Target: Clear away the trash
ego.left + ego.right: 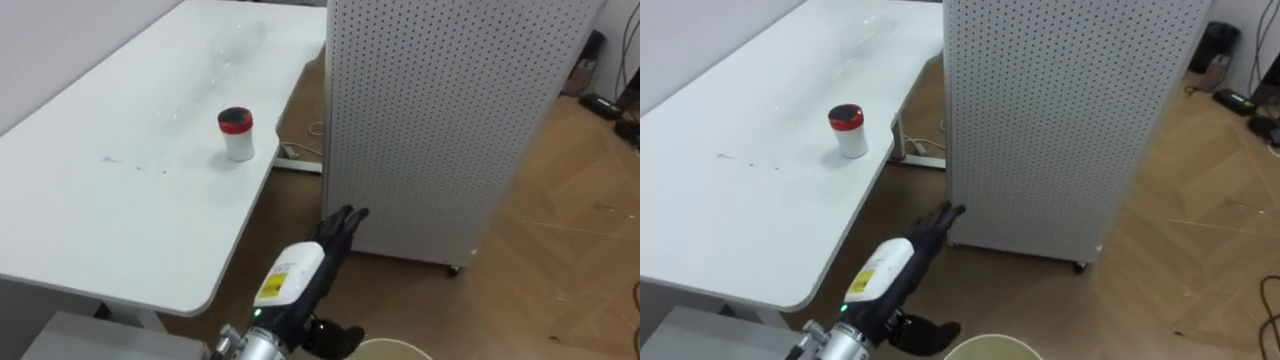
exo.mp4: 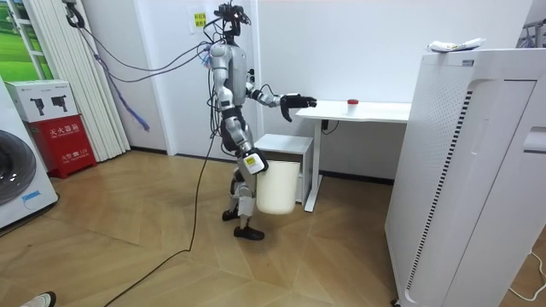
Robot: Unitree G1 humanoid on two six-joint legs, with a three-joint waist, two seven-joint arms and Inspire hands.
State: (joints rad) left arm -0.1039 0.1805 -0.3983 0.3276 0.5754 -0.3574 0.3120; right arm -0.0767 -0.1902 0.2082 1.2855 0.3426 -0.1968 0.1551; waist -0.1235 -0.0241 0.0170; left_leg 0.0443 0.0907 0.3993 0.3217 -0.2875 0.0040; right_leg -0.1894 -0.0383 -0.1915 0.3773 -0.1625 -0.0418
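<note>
Outside the eye views, the right robot hand (image 1: 338,338) holds a pale bin (image 1: 396,349). The left robot hand (image 1: 343,228) hovers off the bench (image 1: 90,220) edge, fingers straight and together. Farther on, a red-capped white jar (image 1: 236,135) stands upright on the bench, left of a perforated cabinet (image 1: 440,110).

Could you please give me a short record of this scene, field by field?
robot: stands by the near corner of the white desk, with the perforated white cabinet ahead
likely garbage: white jar with red lid, upright on the desk, untouched
left hand: open, held out in the air beside the desk's edge, apart from the jar
right hand: low, holding the white bin
bin held or not: held, in the right hand
</note>
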